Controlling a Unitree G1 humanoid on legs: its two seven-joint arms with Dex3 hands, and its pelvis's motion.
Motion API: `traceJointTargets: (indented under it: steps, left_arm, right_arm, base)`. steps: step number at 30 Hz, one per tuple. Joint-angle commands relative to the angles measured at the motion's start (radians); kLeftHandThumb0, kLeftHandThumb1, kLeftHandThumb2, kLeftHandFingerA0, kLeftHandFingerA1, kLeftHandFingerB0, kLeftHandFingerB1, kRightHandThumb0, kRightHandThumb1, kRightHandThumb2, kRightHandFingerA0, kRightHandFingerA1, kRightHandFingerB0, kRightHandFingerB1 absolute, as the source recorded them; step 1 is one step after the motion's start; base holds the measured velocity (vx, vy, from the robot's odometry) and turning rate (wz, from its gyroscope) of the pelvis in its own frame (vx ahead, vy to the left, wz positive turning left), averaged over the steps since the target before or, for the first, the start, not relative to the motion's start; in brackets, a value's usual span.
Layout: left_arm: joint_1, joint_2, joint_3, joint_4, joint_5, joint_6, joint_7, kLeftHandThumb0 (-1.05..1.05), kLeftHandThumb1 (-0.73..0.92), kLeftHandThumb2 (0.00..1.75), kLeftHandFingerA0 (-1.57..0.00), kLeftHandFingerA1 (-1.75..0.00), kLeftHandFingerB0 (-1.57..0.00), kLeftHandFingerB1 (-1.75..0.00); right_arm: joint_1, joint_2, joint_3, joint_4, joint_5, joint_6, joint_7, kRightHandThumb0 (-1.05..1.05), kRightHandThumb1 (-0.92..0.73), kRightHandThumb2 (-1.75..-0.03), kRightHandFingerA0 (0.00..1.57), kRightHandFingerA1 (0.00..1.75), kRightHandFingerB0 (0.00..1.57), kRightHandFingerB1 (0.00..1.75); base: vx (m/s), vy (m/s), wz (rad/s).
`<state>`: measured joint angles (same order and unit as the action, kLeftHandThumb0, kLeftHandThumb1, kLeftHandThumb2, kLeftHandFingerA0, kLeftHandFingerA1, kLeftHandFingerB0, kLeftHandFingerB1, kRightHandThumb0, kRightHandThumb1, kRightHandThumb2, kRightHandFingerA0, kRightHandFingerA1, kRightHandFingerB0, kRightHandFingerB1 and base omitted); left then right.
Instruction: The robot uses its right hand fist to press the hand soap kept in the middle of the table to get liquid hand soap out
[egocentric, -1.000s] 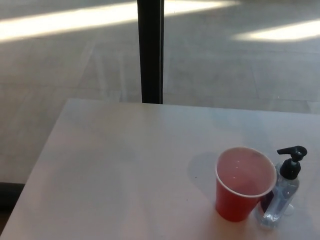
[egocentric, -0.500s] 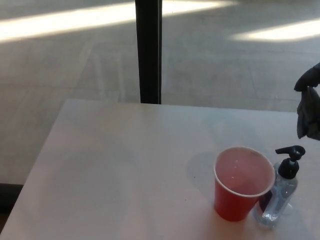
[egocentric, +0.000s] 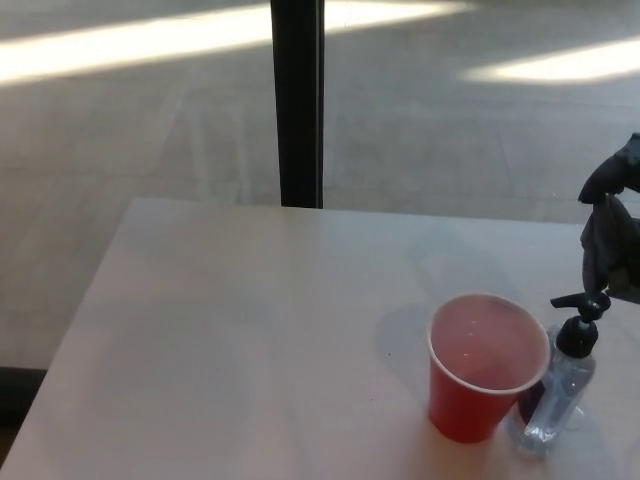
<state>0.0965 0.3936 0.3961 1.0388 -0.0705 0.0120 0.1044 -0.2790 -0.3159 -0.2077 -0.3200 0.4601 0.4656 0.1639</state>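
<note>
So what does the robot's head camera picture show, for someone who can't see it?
A black right hand hangs just above the black pump of a clear hand soap bottle. A red plastic cup stands beside it on a white table.

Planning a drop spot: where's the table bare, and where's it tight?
Bare: the whole left half of the table and the far strip toward the black post. Crowded: near right corner, where the red cup stands against the soap bottle, right hand just above its pump.

Hand soap bottle (egocentric: 566, 385): clear, black pump top, upright; near table's front right, nozzle pointing left.
</note>
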Motion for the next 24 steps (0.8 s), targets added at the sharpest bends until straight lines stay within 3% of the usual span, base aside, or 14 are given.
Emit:
traceJointTargets:
  steps: [1,5,7,9,12,15,21,24]
  left_arm:
    - [0.007,0.013,0.002,0.004,-0.01,-0.018,0.012,-0.21,0.38,0.97,-0.71,-0.91,-0.52,-0.77]
    - [-0.001,0.016,-0.005,0.027,-0.006,-0.026,0.012,-0.22,0.38,0.98,-0.66,-0.87,-0.51,-0.76]
    - [0.006,0.012,-0.01,0.0,-0.008,-0.017,0.011,-0.24,0.38,0.99,-0.62,-0.84,-0.49,-0.75]
    - [0.005,0.014,-0.015,0.008,-0.005,-0.022,0.012,-0.25,0.4,0.97,-0.71,-0.9,-0.52,-0.76]
    - [0.003,0.016,-0.02,0.007,-0.005,-0.019,0.016,-0.25,0.41,0.98,-0.68,-0.88,-0.51,-0.76]
    - [0.004,0.015,-0.022,0.004,-0.006,-0.016,0.02,-0.24,0.4,0.98,-0.67,-0.87,-0.51,-0.76]
    - [-0.005,0.014,-0.021,0.015,-0.01,-0.021,0.022,-0.23,0.41,0.97,-0.71,-0.91,-0.52,-0.77]
    - [-0.003,0.013,-0.02,0.003,-0.012,-0.008,0.024,-0.23,0.41,0.97,-0.71,-0.91,-0.51,-0.76]
  right_arm:
    - [0.026,0.004,-0.02,-0.014,0.02,0.014,0.015,-0.23,-0.52,-1.24,1.01,1.75,0.75,1.58]
    - [0.037,0.008,-0.02,-0.025,0.016,0.019,0.008,-0.23,-0.52,-1.24,1.01,1.75,0.75,1.58]
    - [0.042,0.015,-0.024,-0.015,0.021,-0.004,0.023,-0.21,-0.53,-1.22,1.04,1.75,0.66,1.71]
    - [0.052,0.016,-0.015,-0.021,0.019,0.009,0.022,-0.21,-0.53,-1.23,1.07,1.75,0.71,1.7]
    - [0.058,0.023,-0.011,-0.02,0.015,-0.001,0.024,-0.23,-0.51,-1.24,1.04,1.75,0.79,1.6]
    - [0.074,0.035,-0.002,-0.025,-0.004,-0.011,0.017,-0.22,-0.53,-1.21,1.06,1.75,0.72,1.69]
    - [0.086,0.041,0.02,-0.026,-0.035,-0.025,0.017,-0.24,-0.59,-1.11,1.05,1.75,0.68,1.67]
    - [0.091,0.042,0.028,-0.016,-0.05,-0.054,0.031,-0.23,-0.57,-1.15,1.04,1.75,0.66,1.69]
  base:
    - [0.0,0.0,0.0]
    - [0.0,0.0,0.0]
    - [0.0,0.0,0.0]
    - [0.0,0.0,0.0]
    - [0.0,0.0,0.0]
    - [0.0,0.0,0.0]
    - [0.0,0.0,0.0]
    - [0.0,0.0,0.0]
